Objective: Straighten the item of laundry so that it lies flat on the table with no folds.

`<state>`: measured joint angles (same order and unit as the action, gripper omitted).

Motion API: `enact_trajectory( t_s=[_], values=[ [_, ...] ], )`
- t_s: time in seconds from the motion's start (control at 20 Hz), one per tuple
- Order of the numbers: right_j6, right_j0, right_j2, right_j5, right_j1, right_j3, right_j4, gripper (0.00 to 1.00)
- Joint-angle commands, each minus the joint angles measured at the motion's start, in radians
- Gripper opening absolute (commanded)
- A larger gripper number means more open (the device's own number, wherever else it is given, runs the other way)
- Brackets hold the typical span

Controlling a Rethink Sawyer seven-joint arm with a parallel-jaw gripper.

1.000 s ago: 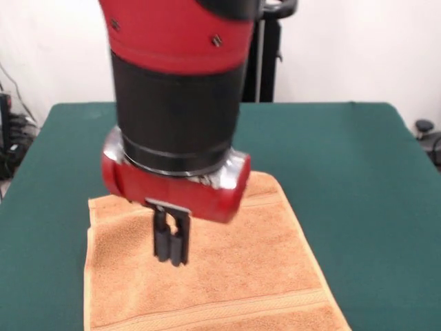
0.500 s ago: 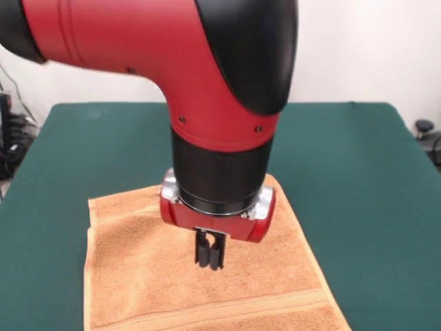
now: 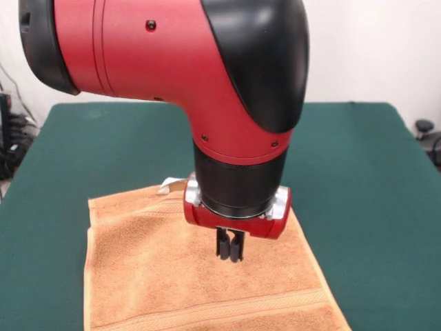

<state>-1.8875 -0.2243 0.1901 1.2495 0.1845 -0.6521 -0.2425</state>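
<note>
Hanging over: the gripper (image 3: 229, 249) sits above the middle of the towel (image 3: 151, 276), just below centre of the frame.
Jaws: the two black fingers (image 3: 222, 245) are pressed together with no gap, and nothing is held between them.
Tip height: the tips hover well above the cloth, not touching it.
Arm: the red and black arm (image 3: 207, 89) comes down from the upper left and fills much of the top half (it hides the towel's far edge behind the wrist).
Towel: orange-tan, spread out in the lower left and centre, running off the bottom edge; a woven band crosses it near the bottom.
Tag: a small white tag (image 3: 169, 184) shows at the towel's far edge, left of the wrist.
Table: the green table (image 3: 358, 179) surrounds the towel on the left, right and far sides.
</note>
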Motion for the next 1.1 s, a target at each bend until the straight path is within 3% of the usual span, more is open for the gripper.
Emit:
enact_trajectory(
  t_s=[0.05, 0.55, 0.75, 0.95, 1.1],
  values=[
    [-0.090, 0.049, 0.027, 0.024, -0.036, -0.152, 0.031, 0.00],
    [-0.088, 0.050, 0.019, 0.112, -0.023, -0.124, 0.043, 0.00],
    [-0.126, 0.039, 0.008, 0.148, 0.024, -0.189, 0.074, 0.00],
    [0.017, 0.042, -0.055, 0.131, 0.050, -0.211, -0.024, 0.00],
    [0.046, 0.020, -0.049, 0.180, 0.003, -0.191, -0.024, 0.00]
  ],
)
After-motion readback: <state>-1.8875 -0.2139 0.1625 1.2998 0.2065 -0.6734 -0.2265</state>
